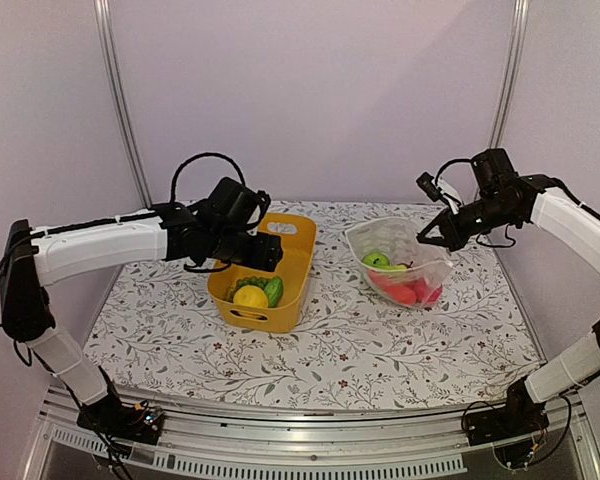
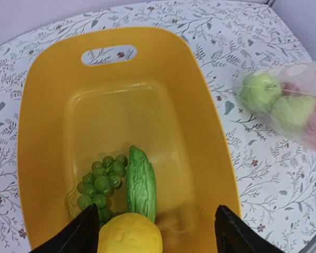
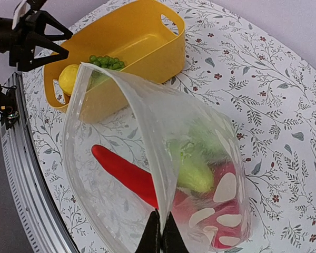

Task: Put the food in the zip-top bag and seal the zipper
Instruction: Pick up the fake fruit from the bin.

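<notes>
The right jaws pinch the zip-top bag (image 1: 400, 245) open; the left jaws hang spread over the yellow basket (image 1: 298, 275).
Only the right wrist view shows them clamped on its rim, a red chilli (image 3: 121, 171) inside; the left wrist view shows grapes (image 2: 98, 184), a bumpy green vegetable (image 2: 141, 184) and a lemon (image 2: 129, 234) in the basket; the bag rests on the floral worktop (image 1: 380, 350), right of the basket.

No legible text — none anywhere

Top view high, far, looking down, wrist views close, angled down (all share yellow basket (image 1: 261, 317), zip-top bag (image 1: 388, 240)).
</notes>
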{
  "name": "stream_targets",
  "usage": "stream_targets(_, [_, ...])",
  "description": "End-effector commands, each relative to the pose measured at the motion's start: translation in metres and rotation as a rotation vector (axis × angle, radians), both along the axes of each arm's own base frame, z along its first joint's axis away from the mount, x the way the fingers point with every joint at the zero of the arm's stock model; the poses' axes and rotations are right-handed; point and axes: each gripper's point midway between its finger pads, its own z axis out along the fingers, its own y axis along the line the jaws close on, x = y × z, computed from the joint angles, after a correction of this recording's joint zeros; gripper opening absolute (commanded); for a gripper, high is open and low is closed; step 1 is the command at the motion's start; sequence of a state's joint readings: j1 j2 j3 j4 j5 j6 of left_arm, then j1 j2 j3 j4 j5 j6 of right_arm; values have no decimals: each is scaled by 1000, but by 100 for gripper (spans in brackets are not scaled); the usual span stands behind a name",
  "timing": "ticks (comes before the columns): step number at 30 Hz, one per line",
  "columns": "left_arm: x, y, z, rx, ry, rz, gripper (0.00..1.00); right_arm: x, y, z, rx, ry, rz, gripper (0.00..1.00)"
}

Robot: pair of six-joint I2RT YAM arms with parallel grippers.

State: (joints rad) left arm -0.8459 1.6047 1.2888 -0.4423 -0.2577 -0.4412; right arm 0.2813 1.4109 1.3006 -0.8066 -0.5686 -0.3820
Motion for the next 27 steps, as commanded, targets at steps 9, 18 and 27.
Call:
stream_targets(9, [-24,38,-94,204,364,30,86,-14,2,13,33,-39,30,0])
stream_targets(18, [-27,54,-123,291,402,85,90,-20,0,3,25,-15,34,0])
stream_targets(27, [-33,50,-124,276,435,68,82,-27,1,6,39,-15,47,0])
